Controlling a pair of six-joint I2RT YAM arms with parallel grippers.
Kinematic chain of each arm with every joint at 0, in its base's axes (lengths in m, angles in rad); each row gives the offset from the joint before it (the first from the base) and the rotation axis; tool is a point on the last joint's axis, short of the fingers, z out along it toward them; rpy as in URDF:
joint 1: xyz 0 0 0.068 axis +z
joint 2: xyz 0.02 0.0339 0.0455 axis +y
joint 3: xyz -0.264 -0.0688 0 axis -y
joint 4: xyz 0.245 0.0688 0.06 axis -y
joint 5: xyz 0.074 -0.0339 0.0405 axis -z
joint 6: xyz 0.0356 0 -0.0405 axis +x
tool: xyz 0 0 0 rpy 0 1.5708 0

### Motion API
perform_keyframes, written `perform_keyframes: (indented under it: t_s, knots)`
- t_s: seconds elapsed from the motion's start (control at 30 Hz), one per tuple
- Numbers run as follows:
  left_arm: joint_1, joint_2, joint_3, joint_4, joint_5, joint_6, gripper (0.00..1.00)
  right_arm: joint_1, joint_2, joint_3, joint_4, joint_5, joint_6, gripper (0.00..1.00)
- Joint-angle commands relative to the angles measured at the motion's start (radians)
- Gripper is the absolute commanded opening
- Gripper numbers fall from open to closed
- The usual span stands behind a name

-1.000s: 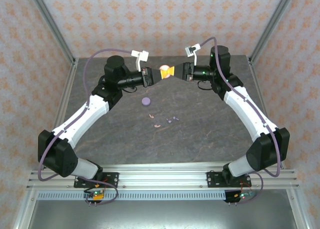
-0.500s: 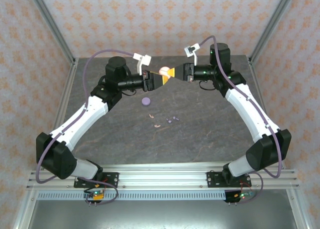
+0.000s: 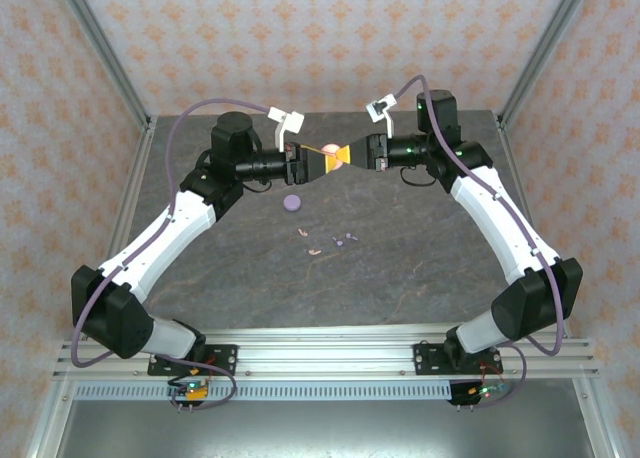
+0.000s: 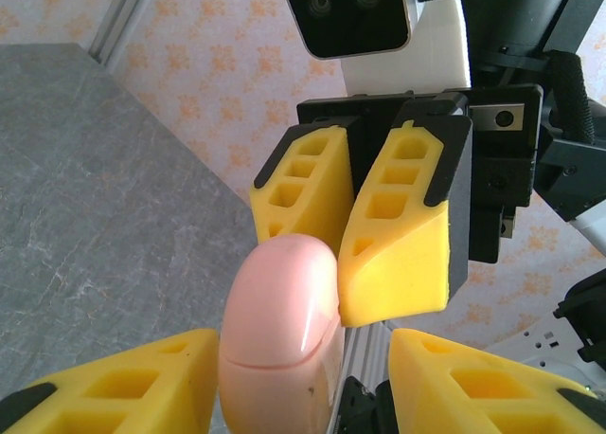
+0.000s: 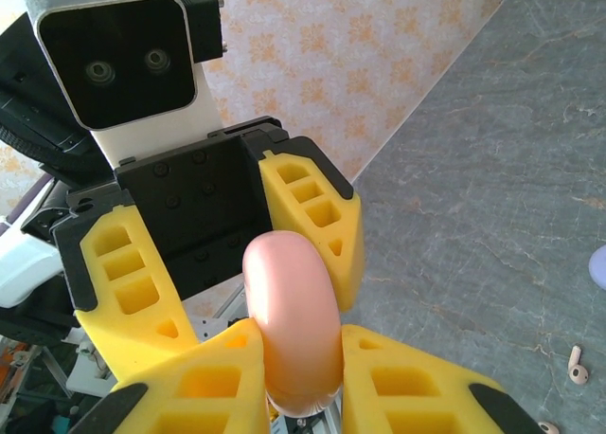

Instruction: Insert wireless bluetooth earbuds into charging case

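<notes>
The two arms are seen meeting above the far middle of the table (image 3: 420, 268), their grippers pointed at each other, tip to tip. A pink case (image 5: 289, 282) is held off the surface between them. The right gripper (image 5: 298, 358) is clenched on the case: in the right wrist view its two yellow fingers are pressed against the rounded sides of the lower end, and the rest of the case stands out beyond the fingertips. The left gripper (image 4: 303, 349) is released, its fingers spread apart on either side of the case. In the left wrist view one finger is seen close against the case and a clear gap is seen at the other. A thin seam is seen running across the case, and the lid is closed.

The earbuds (image 3: 315, 248) are lying loose on the table, nearer to the arm bases than the grippers and well apart from the case. They are scattered in a small cluster, some pink and some purple. A round purple disc (image 3: 292, 203) is lying flat between the cluster and the left gripper, touching none of them
</notes>
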Motion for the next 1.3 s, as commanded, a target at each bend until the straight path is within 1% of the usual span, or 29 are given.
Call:
perform_keyframes:
  t_s: [0.0, 0.13, 0.3, 0.43, 0.57, 0.9, 1.1, 1.2, 1.23, 1.27]
  knots:
    - [-0.005, -0.007, 0.032, -0.013, 0.026, 0.015, 0.52, 0.009, 0.003, 0.037, 0.01, -0.019, -0.02, 0.21]
    - [-0.005, -0.002, 0.028, -0.013, 0.009, 0.008, 0.53, 0.009, 0.005, 0.036, 0.036, -0.016, 0.002, 0.21]
    - [-0.005, -0.003, 0.009, 0.031, -0.004, -0.028, 0.51, 0.009, 0.004, 0.03, 0.067, -0.015, 0.029, 0.21]
    - [-0.008, 0.001, 0.005, 0.048, -0.005, -0.043, 0.45, 0.008, 0.003, 0.026, 0.079, -0.01, 0.04, 0.21]
    - [-0.014, 0.005, 0.005, 0.052, -0.012, -0.048, 0.42, 0.01, 0.002, 0.027, 0.088, -0.013, 0.049, 0.21]
    - [-0.018, 0.01, 0.009, 0.051, -0.026, -0.053, 0.43, 0.01, -0.001, 0.02, 0.099, -0.004, 0.063, 0.21]
    - [-0.017, 0.005, 0.008, 0.047, -0.038, -0.049, 0.31, 0.01, -0.007, 0.015, 0.092, -0.008, 0.057, 0.21]
    - [-0.018, 0.003, 0.01, 0.04, -0.042, -0.043, 0.2, 0.011, -0.016, 0.014, 0.068, 0.004, 0.04, 0.28]
    - [-0.019, 0.004, 0.011, 0.033, -0.042, -0.034, 0.2, 0.011, -0.02, 0.015, 0.055, 0.014, 0.031, 0.31]
    - [-0.019, 0.005, 0.012, 0.028, -0.043, -0.026, 0.2, 0.01, -0.023, 0.017, 0.039, 0.026, 0.022, 0.37]
